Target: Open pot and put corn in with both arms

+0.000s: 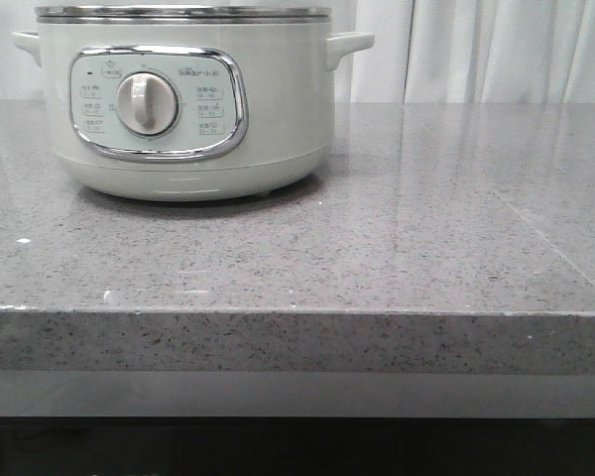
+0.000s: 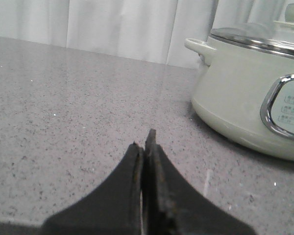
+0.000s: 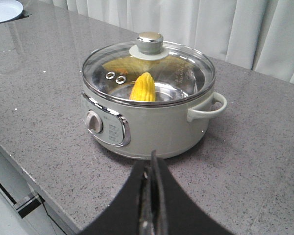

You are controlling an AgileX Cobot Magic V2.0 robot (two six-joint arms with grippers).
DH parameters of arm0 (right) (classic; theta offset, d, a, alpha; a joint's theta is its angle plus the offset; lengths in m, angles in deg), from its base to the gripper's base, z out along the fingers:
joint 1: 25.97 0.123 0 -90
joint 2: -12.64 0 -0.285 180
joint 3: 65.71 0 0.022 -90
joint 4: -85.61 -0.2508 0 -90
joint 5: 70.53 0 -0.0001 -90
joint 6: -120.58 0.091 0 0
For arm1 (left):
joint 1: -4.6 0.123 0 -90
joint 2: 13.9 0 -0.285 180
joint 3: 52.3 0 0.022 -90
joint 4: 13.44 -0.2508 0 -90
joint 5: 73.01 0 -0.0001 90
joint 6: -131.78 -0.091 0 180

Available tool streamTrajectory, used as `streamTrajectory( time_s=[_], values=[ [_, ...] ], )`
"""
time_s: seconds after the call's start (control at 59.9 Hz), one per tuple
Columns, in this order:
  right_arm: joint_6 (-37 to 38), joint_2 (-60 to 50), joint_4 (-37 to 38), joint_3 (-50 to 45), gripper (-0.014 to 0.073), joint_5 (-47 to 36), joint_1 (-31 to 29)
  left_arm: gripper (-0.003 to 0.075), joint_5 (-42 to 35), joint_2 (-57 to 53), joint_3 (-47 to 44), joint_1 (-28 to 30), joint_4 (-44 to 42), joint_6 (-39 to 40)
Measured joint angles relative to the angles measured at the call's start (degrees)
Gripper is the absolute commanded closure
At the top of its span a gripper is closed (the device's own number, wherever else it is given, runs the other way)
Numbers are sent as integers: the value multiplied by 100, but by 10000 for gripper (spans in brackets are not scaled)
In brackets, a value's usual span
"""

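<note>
Corn (image 3: 143,88) leans inside the pot (image 3: 149,117), seen through the glass lid (image 3: 148,73), its long axis tilted steeply with the tapered tip up. Facing the robot with its dial (image 1: 147,103), the pot sits on the grey countertop (image 1: 397,248), left of centre. Both the left gripper (image 2: 143,149) and right gripper (image 3: 152,161) are clenched on nothing, over the counter and apart from the pot.

A grey speckled stone counter (image 1: 377,248) carries the pot (image 1: 188,109), which stands directly on it with its glass lid on. The pot sits just ahead of the right gripper (image 3: 152,161) and off to one side of the left gripper (image 2: 143,147).
</note>
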Motion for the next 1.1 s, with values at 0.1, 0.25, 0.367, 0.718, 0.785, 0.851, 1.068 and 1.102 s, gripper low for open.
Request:
streamTrajectory(
  time_s=[0.1,0.25,0.367,0.718,0.785,0.851,1.068,1.102],
  values=[
    [0,0,0,0,611,12,0,741,-65,0,0,11,13,0],
    [0,0,0,0,611,35,0,741,-126,0,0,11,13,0],
    [0,0,0,0,611,48,0,741,-131,0,0,11,13,0],
    [0,0,0,0,611,61,0,741,-159,0,0,11,13,0],
    [0,0,0,0,611,61,0,741,-167,0,0,11,13,0],
    [0,0,0,0,611,61,0,741,-167,0,0,11,13,0],
    [0,0,0,0,611,61,0,741,-167,0,0,11,13,0],
    [0,0,0,-10,611,61,0,741,-167,0,0,11,13,0]
  ],
)
